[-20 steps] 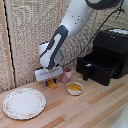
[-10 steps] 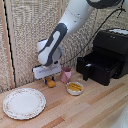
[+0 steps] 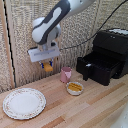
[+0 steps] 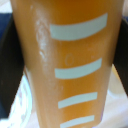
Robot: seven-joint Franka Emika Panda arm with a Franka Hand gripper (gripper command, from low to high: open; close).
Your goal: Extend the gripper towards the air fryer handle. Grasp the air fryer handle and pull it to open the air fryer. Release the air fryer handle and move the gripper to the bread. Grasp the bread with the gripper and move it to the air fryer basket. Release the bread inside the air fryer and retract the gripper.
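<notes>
Gripper (image 3: 47, 65) closed on bread (image 3: 48, 66), held high above table (image 3: 90, 107) so I clear pink cup (image 3: 66, 74) and food bowl (image 3: 75, 88). Air fryer basket (image 3: 95, 64) pulled out, handle (image 3: 86, 71) forward, ready for drop. Wrist view: bread (image 4: 70, 65) fills frame.

The basket (image 3: 95, 67) stands pulled out of the fryer (image 3: 112, 50), its top open to the air. Between it and the raised gripper (image 3: 46, 61), only the low cup (image 3: 66, 74) and bowl (image 3: 75, 88) stand on the worktop (image 3: 90, 110); the plate (image 3: 24, 103) lies apart.
</notes>
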